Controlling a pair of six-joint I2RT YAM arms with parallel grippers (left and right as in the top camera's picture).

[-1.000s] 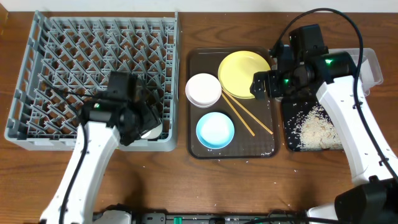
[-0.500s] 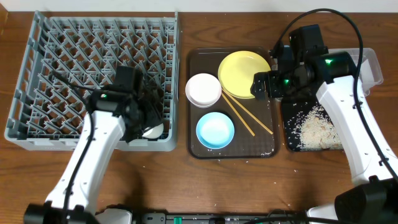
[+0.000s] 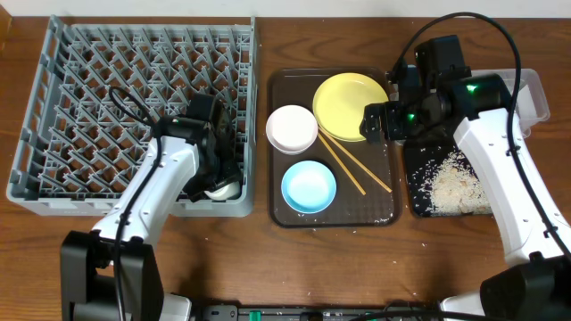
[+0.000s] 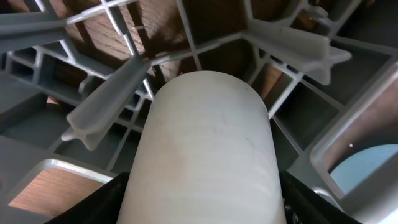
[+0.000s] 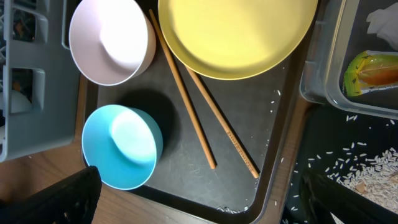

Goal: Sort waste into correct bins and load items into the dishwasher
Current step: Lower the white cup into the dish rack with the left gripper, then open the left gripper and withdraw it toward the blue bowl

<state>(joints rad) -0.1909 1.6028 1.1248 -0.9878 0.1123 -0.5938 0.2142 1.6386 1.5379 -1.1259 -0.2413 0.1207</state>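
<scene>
the left gripper [image 3: 217,174] reaches down into the grey rack [image 3: 89,89] at its near right corner. its jaws are partly closed and press on both sides of the small white cup [image 4: 205,149]. in the left wrist view the black fingers [image 4: 106,202] sit against the cup's wall on either side. the cup is low among the pegs [image 4: 102,106]. i cannot tell whether it rests on the rack floor.

the right gripper [image 3: 370,120] hovers over the far right part of the brown tray [image 3: 379,209], by the edge of the yellow plate [image 3: 351,105]. its jaws are spread wide and hold nothing.

the plate lies on the brown tray at the far right. the white bowl [image 3: 292,127] sits just left of it, and the blue bowl [image 3: 309,185] sits in front of the white bowl. the two chopsticks [image 3: 352,160] lie slanted on the tray, from under the plate's edge toward the near right corner.

right of the brown tray are the clear tub [image 5: 323,56] and, in front of it, the black tray [image 3: 419,165]. the green-and-yellow wrapper [image 5: 370,71] and the white napkin [image 5: 385,18] lie in the tub. the rice [image 3: 455,183] is spread over the black tray, with a few grains on the brown tray.

all of this stands on a wooden table [image 3: 223,259].
</scene>
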